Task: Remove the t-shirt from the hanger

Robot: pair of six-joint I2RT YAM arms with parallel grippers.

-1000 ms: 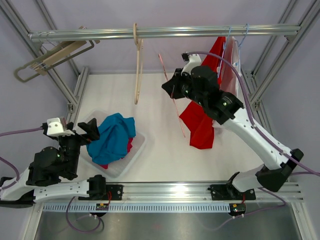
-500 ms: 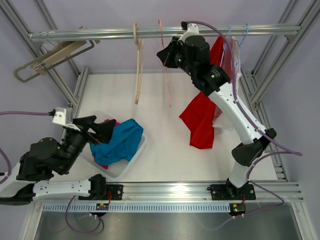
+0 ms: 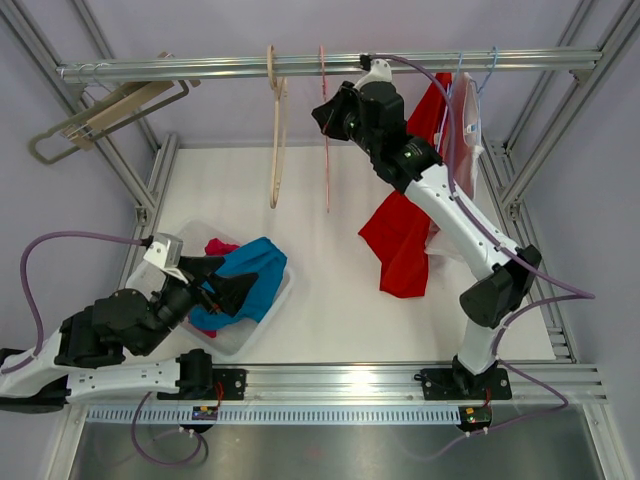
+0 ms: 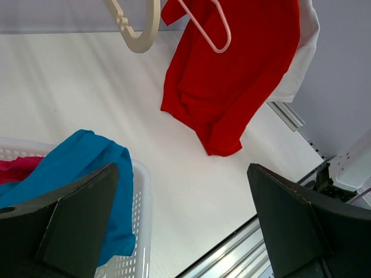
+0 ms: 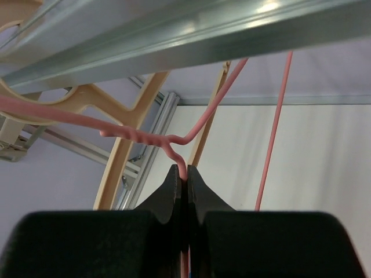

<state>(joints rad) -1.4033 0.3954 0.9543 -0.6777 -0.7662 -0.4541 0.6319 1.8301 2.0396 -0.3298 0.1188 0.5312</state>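
I see the rail [image 3: 200,69] running across the back, with the red t-shirt [image 3: 400,245] hanging at its right end and draping down toward the table. The basket [image 3: 262,310] at front left holds a blue t-shirt [image 3: 250,270]. My right gripper [image 5: 182,174] is pinched tight on the neck of a bare pink hanger [image 3: 325,130] up at the rail. My left gripper [image 3: 222,281] hovers over the basket, jaws wide and empty.

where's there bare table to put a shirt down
Bare table lies in the middle, between the white basket and the red t-shirt. A second patch sits back left, between the basket and the wooden hanger. Crowded: the right side, under the red t-shirt and right arm, and the near left, filled by the basket and left arm.
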